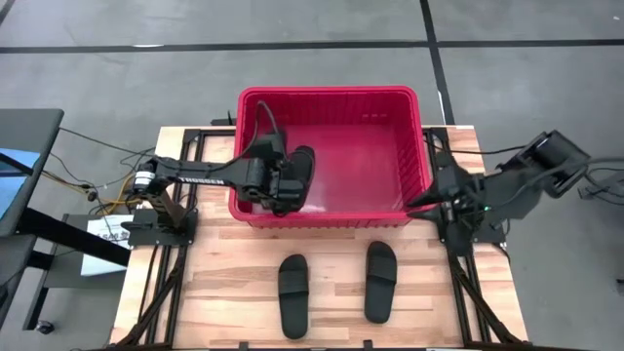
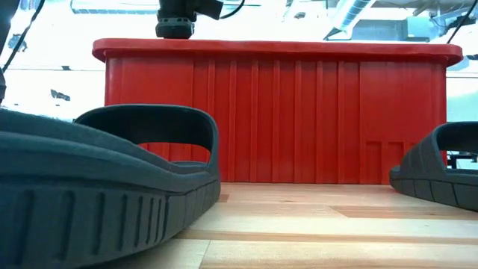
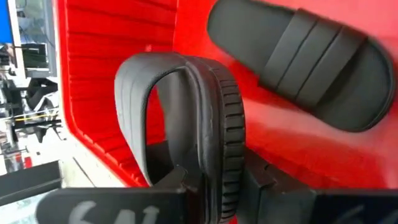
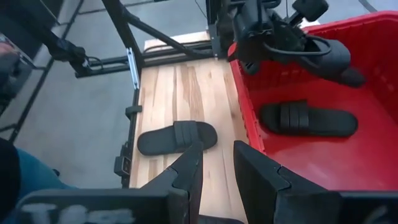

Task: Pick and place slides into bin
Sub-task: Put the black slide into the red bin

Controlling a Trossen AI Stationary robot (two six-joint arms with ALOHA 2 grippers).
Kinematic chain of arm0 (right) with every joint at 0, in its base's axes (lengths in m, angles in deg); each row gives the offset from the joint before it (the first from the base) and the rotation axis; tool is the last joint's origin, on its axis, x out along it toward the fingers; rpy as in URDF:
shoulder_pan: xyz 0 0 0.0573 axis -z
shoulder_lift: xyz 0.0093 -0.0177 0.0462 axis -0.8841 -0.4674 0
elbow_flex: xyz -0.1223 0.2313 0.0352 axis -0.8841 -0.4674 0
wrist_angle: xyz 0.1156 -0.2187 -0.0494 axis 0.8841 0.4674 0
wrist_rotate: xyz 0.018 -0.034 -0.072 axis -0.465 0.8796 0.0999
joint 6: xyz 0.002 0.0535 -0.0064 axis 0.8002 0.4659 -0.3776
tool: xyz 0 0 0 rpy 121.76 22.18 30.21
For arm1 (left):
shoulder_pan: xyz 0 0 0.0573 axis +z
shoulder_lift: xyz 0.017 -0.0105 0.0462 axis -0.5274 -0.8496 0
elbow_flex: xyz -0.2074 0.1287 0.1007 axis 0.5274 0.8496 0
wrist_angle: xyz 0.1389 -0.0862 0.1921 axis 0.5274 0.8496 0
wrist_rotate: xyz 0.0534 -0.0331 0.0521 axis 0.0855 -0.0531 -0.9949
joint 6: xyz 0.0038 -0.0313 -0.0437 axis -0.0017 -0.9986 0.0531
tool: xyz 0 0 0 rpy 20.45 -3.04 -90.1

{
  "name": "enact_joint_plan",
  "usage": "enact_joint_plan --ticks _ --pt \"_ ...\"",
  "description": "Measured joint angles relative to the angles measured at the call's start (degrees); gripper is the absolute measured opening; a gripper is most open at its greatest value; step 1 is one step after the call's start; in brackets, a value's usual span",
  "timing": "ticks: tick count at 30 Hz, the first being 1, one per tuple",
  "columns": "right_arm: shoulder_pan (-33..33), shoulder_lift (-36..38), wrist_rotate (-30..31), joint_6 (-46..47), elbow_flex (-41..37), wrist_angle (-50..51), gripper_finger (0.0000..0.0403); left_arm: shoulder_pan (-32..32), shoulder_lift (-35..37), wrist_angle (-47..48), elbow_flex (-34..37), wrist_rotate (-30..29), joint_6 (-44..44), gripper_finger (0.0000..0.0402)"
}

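From the low view I see only the bin's [image 2: 276,112] near wall; its inside is hidden, and the two slides on the table are cut off at the picture's edges, one [image 2: 97,187] huge and close, the other [image 2: 441,168] showing just its end. In the high view the left gripper [image 1: 283,190] covers most of what it carries, and the slide lying in the bin shows just right of the gripper.

Left gripper: over the bin's left part, above the floor, fingers nearly closed on the sole edge of a slide [image 3: 205,137], which stands on edge with its strap [image 3: 134,106] bowed outward. A second slide [image 3: 298,62] lies flat on the bin floor beyond it.

Right gripper [image 4: 216,163]: parked at the bin's right rim, above the table's right edge, fingers a small way apart with nothing between them.

Table [image 1: 234,283]: two slides lie side by side in front of the bin, well apart from it, left one [image 1: 292,294] and right one [image 1: 380,281], both strap up.
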Motion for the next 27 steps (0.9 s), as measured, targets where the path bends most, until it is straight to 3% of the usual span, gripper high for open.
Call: enact_joint_plan --ticks 17,27 --pt "-0.1 0.1 -3.5 -0.9 0.0 0.0 0.0081 1.2 0.0 -6.3 9.1 1.1 1.0 0.0031" --pt "-0.1 0.0 -3.7 -1.5 0.0 0.0 0.0081 3.6 0.0 -9.9 10.0 4.4 4.4 0.0031"
